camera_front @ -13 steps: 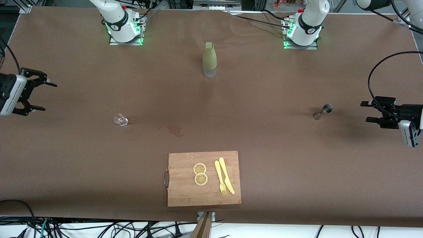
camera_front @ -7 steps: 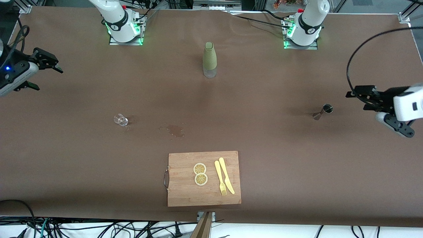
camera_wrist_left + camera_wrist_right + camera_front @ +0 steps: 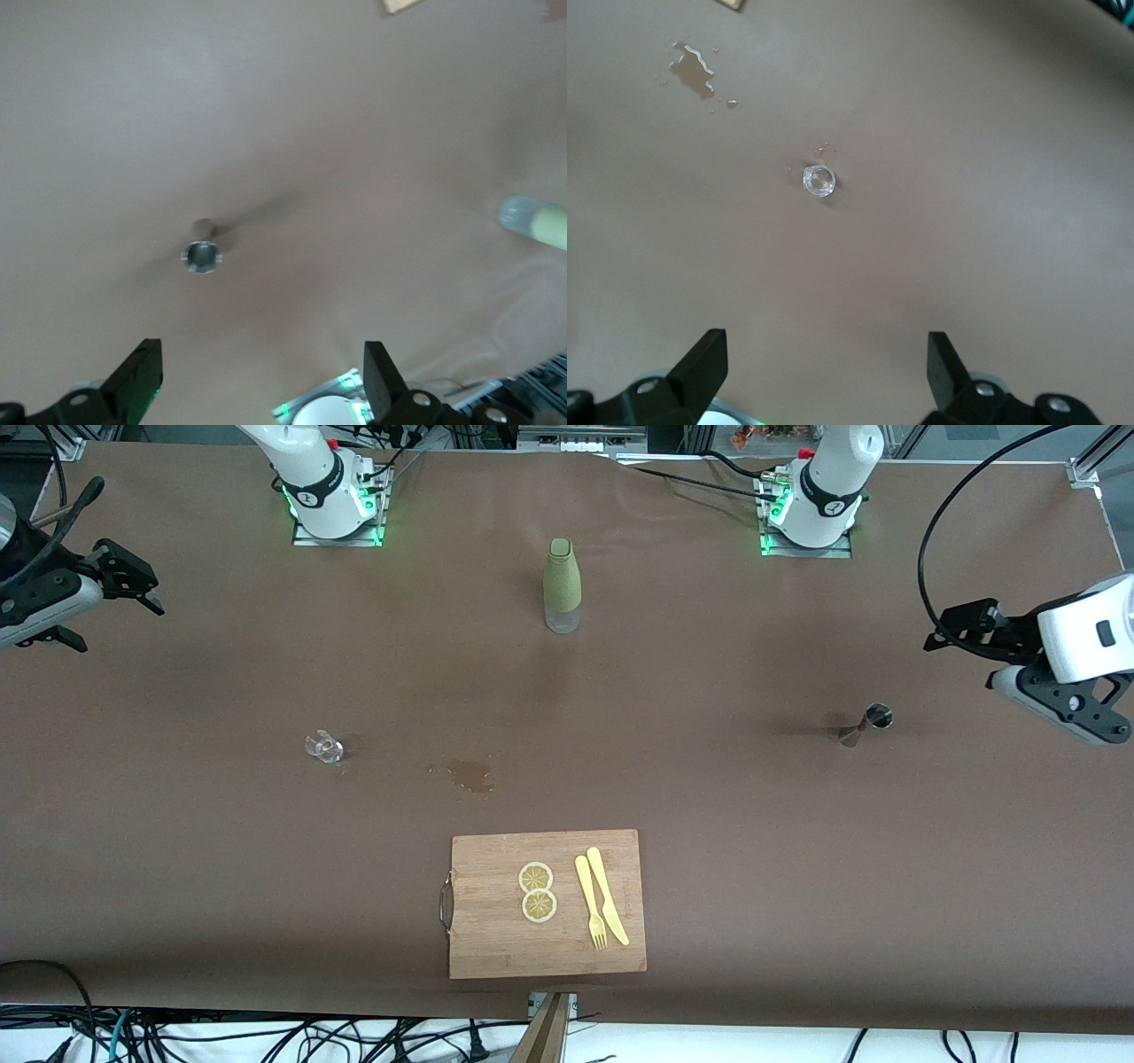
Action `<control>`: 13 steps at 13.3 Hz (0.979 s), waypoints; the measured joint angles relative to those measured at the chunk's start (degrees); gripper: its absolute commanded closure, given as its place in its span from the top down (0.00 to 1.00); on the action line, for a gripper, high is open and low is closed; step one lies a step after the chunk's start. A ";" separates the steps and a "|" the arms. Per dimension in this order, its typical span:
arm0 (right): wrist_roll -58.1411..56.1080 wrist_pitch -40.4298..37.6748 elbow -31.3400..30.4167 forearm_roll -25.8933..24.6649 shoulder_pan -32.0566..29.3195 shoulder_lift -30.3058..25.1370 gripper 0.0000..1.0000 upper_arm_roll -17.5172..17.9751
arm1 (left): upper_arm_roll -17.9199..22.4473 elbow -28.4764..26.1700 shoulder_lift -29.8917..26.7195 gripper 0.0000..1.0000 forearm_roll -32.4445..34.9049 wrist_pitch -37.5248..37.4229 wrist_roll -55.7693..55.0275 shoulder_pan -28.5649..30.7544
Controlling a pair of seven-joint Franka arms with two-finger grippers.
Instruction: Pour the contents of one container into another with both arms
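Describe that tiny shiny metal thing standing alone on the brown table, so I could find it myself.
Start at the wooden cutting board near the front camera, then look toward the left arm's end of the table, a little farther from the camera. There the steel jigger stands by itself: a silvery hourglass, two small cones joined at a narrow waist, unlike the clear glass cup or the tall green-sleeved bottle.

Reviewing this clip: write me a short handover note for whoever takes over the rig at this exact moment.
Left gripper: open, empty, up over the left arm's end of the table.
Right gripper: open, empty, up over the right arm's end.
Jigger: upright on the table toward the left arm's end, untouched.
Glass cup: on the table toward the right arm's end, apart from both grippers.
A small spill lies between them, nearer the cup.
Done: nothing is held at present.
Left: grasp the jigger and the cup, then pour jigger into cup.
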 measured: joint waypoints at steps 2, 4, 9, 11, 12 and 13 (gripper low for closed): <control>7.47 -1.78 -0.01 0.87 0.91 -0.25 1.00 0.02 | -1.35 0.01 -1.64 1.00 5.45 1.15 -1.99 -0.36; 10.17 -2.28 -0.01 1.17 1.34 -0.59 1.00 0.02 | -2.92 0.01 -2.73 1.00 7.16 3.06 -9.37 -0.97; 11.30 -2.29 -0.01 1.36 1.34 -0.71 1.00 -0.05 | -4.65 0.00 -2.87 1.00 6.75 5.43 -20.34 -1.65; 11.42 -2.29 -0.01 1.37 1.34 -0.71 1.00 -0.05 | -4.70 0.00 -2.87 1.00 5.02 5.46 -21.50 -1.37; 11.43 -2.29 -0.01 1.37 1.34 -0.71 1.00 -0.05 | -4.65 0.00 -2.87 1.00 4.27 5.46 -21.72 -1.05; 11.43 -2.29 -0.01 1.37 1.34 -0.71 1.00 -0.05 | -4.61 0.00 -2.87 1.00 4.01 5.46 -21.83 -0.78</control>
